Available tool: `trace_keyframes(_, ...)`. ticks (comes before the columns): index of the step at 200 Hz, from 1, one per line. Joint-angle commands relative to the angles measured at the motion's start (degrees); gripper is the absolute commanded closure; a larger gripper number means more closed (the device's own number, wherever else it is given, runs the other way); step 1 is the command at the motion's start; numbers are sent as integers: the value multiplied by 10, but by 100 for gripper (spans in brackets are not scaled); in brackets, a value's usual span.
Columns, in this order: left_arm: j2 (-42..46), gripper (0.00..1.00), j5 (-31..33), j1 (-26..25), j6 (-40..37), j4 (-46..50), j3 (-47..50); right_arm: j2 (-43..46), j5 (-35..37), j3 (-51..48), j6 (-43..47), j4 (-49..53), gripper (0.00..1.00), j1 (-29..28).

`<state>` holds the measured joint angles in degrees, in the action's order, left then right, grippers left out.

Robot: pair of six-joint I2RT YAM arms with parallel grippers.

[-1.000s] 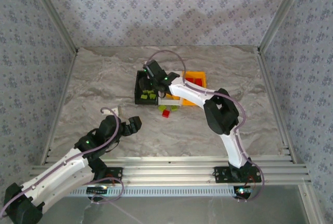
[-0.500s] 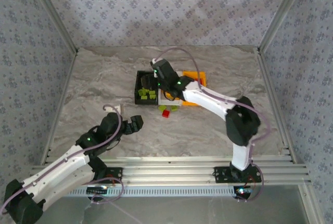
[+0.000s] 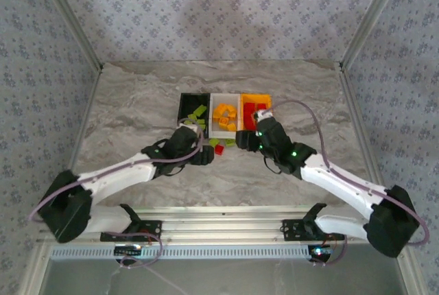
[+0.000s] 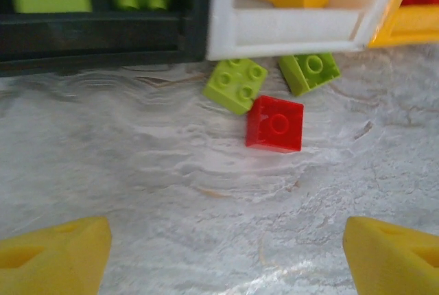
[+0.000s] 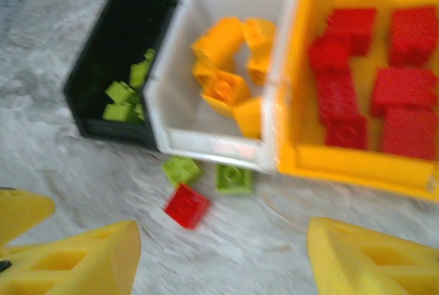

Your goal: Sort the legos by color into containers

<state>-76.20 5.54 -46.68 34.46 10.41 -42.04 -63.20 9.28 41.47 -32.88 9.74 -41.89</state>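
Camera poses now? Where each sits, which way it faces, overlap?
Top: above, behind the bases, looking down at the table; both arms, left claw, right claw.
Left wrist: low, facing near walls of black bin and white bin; open claw's fingertips at bottom corners.
Right wrist: higher, tilted down into those and the orange bin; open claw's fingertips at bottom.
Shared: both wrists see the red brick and two green bricks by white bin.

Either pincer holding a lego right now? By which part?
Nothing held. Left pincer and right pincer are both open and empty; the red lego lies loose.
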Motion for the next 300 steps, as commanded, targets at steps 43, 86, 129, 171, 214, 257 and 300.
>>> trace_keyframes(43, -167, 19, 18, -29, -78, -40, -97, 110, 8, -71, -42, 43, 32, 32)
trace_keyframes(86, -242, 27, 85, -49, -110, -19, -141, 127, -2, -79, -42, 44, 32, 42)
trace_keyframes(129, -272, 38, 113, -56, -121, -32, -148, 144, -6, -83, -40, 43, 31, 46)
trace_keyframes(171, -281, 52, 117, -62, -136, -57, -144, 148, -10, -84, -39, 43, 31, 51)
trace_keyframes(214, -275, 67, 118, -64, -133, -65, -130, 152, -6, -90, -41, 45, 31, 53)
trace_keyframes(257, -203, 72, 109, -88, -114, -46, -104, 161, 11, -93, -51, 66, 31, 62)
trace_keyframes(300, -178, 71, 71, -97, -111, 15, -197, 180, 39, -106, -65, 105, 31, 82)
